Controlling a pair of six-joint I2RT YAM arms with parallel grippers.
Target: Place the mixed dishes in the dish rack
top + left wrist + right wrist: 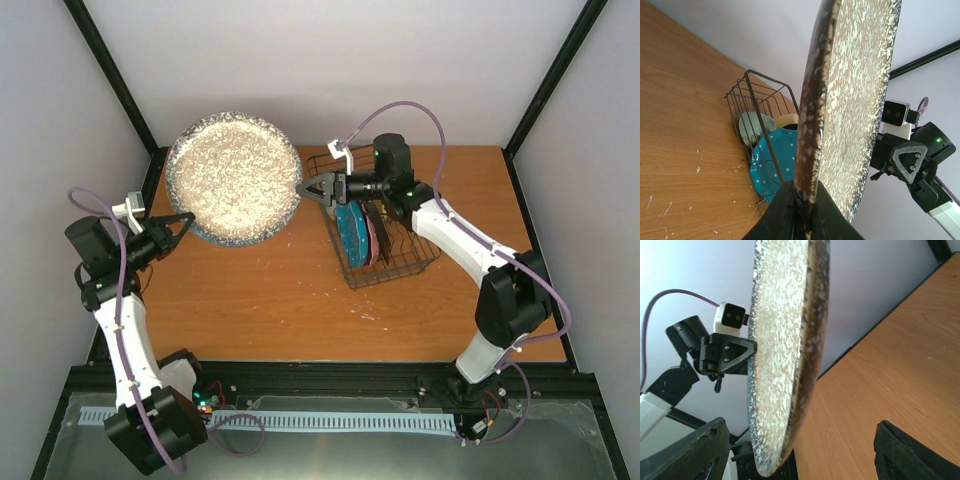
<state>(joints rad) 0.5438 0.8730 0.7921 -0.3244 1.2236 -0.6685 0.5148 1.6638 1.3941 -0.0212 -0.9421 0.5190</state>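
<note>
Left of rack (396, 272), L gripper (186, 224) pinches grey speckled plate (235, 178) rim; R gripper (308, 190) jaws wide at opposite rim.

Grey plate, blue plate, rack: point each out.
Grey plate (235, 178), top view, centre of its speckled face.
Blue plate (785, 150), left wrist view, dotted face behind the wires.
Rack (400, 272), top view, near wire wall.

The left end effector (188, 224) is clamping tight; the right end effector (305, 190) is standing wide open, pointing leftward.
</note>
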